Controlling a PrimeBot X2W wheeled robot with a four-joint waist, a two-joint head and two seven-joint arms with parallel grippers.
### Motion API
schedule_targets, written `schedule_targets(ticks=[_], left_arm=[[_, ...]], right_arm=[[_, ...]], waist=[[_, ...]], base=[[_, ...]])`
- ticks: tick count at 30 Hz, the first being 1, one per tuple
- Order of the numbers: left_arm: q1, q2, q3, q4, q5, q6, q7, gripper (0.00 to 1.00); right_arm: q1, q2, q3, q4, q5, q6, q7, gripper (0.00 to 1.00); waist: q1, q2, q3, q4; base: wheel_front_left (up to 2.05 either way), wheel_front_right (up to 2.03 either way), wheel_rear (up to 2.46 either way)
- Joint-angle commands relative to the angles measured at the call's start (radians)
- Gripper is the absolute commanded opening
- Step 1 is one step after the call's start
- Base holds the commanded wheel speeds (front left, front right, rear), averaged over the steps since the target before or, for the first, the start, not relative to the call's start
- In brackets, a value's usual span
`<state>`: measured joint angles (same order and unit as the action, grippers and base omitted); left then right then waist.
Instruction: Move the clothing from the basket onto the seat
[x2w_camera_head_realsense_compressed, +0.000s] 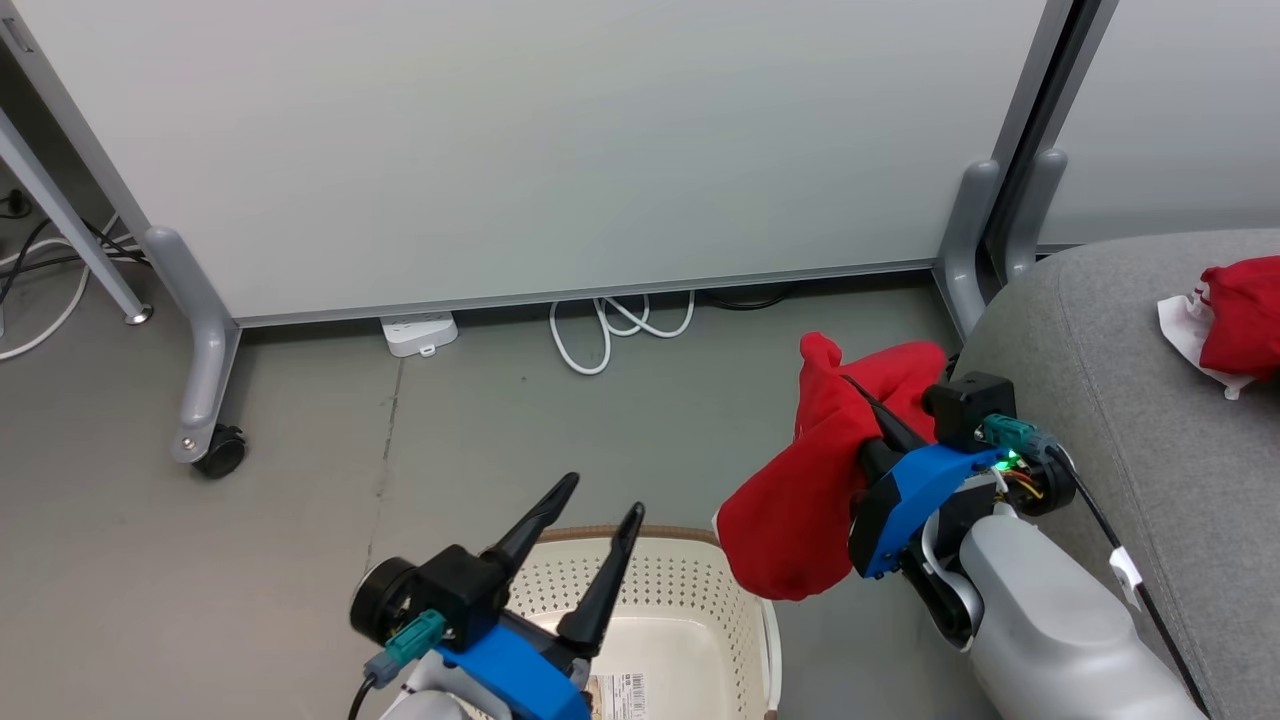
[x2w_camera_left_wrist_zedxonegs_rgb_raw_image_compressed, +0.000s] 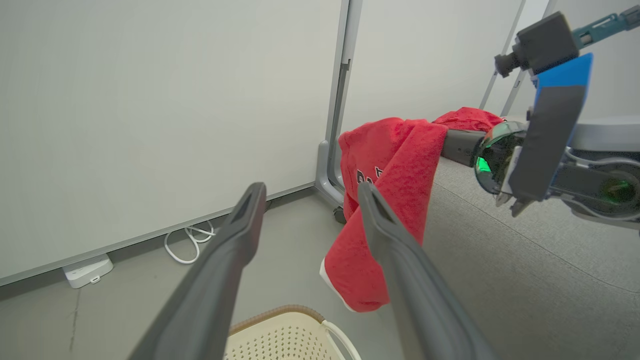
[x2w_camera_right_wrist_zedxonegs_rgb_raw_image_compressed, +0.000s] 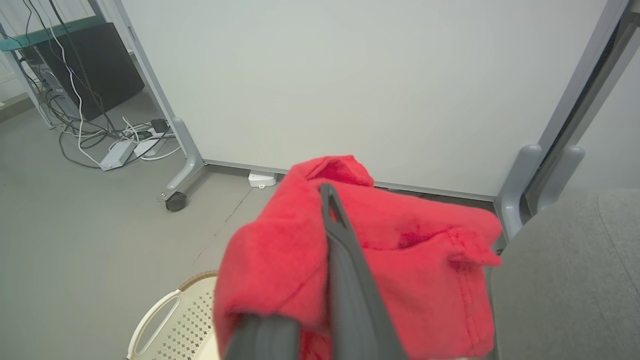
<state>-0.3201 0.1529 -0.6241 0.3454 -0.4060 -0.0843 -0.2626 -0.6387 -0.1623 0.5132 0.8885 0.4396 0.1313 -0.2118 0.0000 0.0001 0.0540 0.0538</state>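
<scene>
Far left: bare grey floor (x2w_camera_head_realsense_compressed: 150, 560), open up to the partition panel (x2w_camera_head_realsense_compressed: 540, 140), whose foot ends in one caster (x2w_camera_head_realsense_compressed: 222, 452).

Along the panel's bottom edge: one white power strip (x2w_camera_head_realsense_compressed: 418, 333), then one coiled white cable (x2w_camera_head_realsense_compressed: 620, 325). Any marking on the strip is too small to read.

Left gripper (x2w_camera_head_realsense_compressed: 603, 495): hovers above the basket's far rim, fingers spread wide, nothing between them.

Basket (x2w_camera_head_realsense_compressed: 690, 600): one, on the floor, no clothing visible inside. A printed label with a barcode (x2w_camera_head_realsense_compressed: 618, 695) lies on its bottom, text illegible.

Red garment (x2w_camera_head_realsense_compressed: 800, 500): hangs in the air over the strip of floor between the basket's right rim and the seat's rounded edge, resting on neither. Dark lettering (x2w_camera_left_wrist_zedxonegs_rgb_raw_image_compressed: 367, 176) in the left wrist view, partly hidden behind a finger, unreadable.

Right gripper (x2w_camera_head_realsense_compressed: 872, 412): pinched tight on that garment, cloth draped over one finger.

Seat (x2w_camera_head_realsense_compressed: 1120, 380): one, at far right, its near surface clear.

Second red garment (x2w_camera_head_realsense_compressed: 1240, 315): has white parts and lies on the seat at the frame edge.

Count: two garments, two partition panels.
</scene>
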Motion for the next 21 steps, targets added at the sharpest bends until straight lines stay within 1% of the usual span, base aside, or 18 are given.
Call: schedule_targets(ticks=[1, 5, 10, 15, 21], left_arm=[[0.022, 0.003, 0.026, -0.003, 0.014, -0.008, -0.003, 1.0], [0.059, -0.018, 0.081, -0.004, 0.044, -0.021, -0.003, 1.0], [0.087, -0.037, 0.125, 0.003, 0.07, -0.033, -0.003, 1.0], [0.105, -0.052, 0.155, 0.004, 0.09, -0.04, -0.003, 1.0], [0.105, -0.057, 0.162, 0.012, 0.104, -0.045, -0.003, 1.0]], right_arm=[[0.015, 0.002, -0.005, -0.005, -0.009, -0.001, -0.002, 0.0], [0.027, 0.001, -0.017, -0.006, -0.015, -0.001, 0.001, 0.0], [0.036, 0.005, -0.027, -0.013, -0.022, -0.001, 0.008, 0.0], [0.039, 0.011, -0.033, -0.019, -0.029, -0.001, 0.014, 0.0], [0.041, 0.015, -0.038, -0.025, -0.036, -0.001, 0.021, 0.0]], waist=[[0.0, -0.0001, -0.002, 0.002], [0.0, -0.0001, -0.008, 0.009], [0.0, -0.0001, -0.016, 0.012], [0.0, -0.0001, -0.016, 0.006], [0.0, -0.0001, -0.007, -0.004]], base=[[0.0, 0.0, 0.0], [0.0, 0.0, 0.0], [0.0, 0.0, 0.0], [0.0, 0.0, 0.0], [0.0, 0.0, 0.0]])
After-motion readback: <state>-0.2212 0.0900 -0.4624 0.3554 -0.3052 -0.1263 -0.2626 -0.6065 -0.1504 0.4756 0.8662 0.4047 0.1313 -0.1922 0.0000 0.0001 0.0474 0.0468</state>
